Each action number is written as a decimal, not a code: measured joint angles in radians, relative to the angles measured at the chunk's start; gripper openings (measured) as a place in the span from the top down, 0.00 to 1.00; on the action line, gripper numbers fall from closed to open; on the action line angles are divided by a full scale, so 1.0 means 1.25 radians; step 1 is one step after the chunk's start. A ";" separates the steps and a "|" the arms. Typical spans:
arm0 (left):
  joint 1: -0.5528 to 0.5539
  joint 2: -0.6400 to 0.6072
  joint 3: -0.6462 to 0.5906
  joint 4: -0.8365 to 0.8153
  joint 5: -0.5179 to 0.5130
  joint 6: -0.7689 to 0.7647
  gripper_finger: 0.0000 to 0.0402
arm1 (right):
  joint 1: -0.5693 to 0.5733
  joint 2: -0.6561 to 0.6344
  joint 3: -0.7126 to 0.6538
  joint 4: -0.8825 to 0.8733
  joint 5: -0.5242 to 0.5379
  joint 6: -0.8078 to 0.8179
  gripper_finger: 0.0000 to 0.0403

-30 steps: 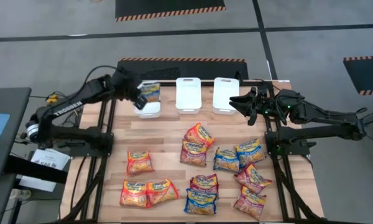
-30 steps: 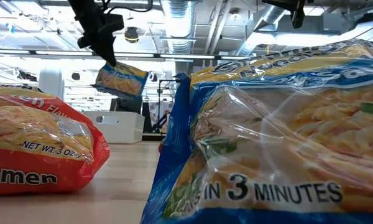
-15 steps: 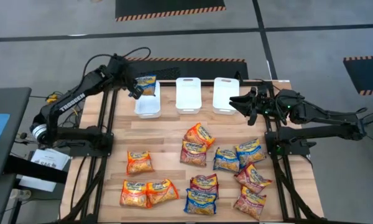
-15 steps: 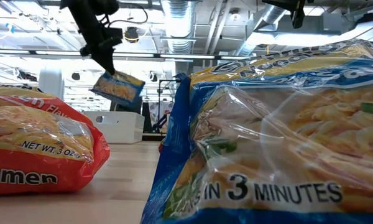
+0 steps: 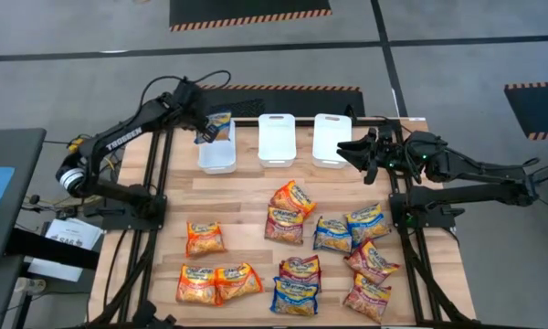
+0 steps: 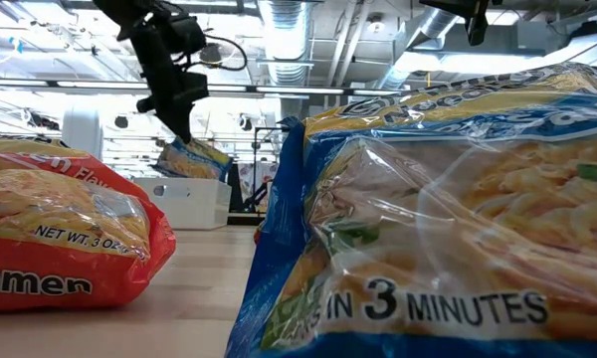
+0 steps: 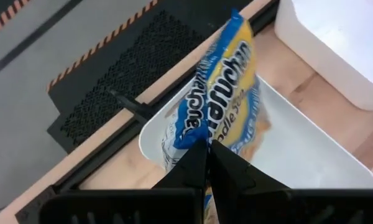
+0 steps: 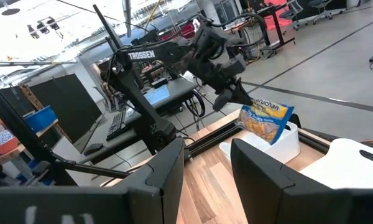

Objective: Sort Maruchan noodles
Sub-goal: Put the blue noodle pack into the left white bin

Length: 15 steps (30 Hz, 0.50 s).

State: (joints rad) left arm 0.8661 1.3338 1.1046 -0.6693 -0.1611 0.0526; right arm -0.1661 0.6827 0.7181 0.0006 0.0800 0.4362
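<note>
Blue Maruchan packet (image 7: 221, 106) hangs from my left hand (image 7: 206, 155), pinched by one edge so it can fall into the left white bin (image 5: 216, 157); it seems partly inside already. My right hand (image 5: 358, 153) waits spread beside the right bin (image 5: 331, 140)

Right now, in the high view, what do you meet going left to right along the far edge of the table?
Left gripper holding a blue packet → left bin → middle bin → right bin → right gripper.

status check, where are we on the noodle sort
Left gripper shut on blue packet, over left bin. Right gripper open, waiting beside right bin. Nothing blocking.
</note>
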 joint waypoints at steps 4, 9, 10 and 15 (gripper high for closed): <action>0.000 0.038 0.000 0.006 0.013 -0.018 1.00 | 0.000 0.000 0.000 0.000 0.000 0.000 0.60; 0.000 0.079 0.000 0.050 0.016 -0.033 1.00 | 0.000 0.000 0.000 0.000 0.000 0.000 0.60; 0.000 0.084 0.000 0.059 0.013 -0.039 1.00 | 0.000 0.000 0.000 0.000 0.000 0.000 0.60; 0.005 0.100 0.000 0.080 -0.026 -0.037 1.00 | 0.000 0.000 0.000 0.000 -0.001 0.000 0.60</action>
State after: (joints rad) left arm 0.8723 1.4585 1.1046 -0.5696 -0.1932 0.0059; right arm -0.1660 0.6827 0.7181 0.0006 0.0792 0.4362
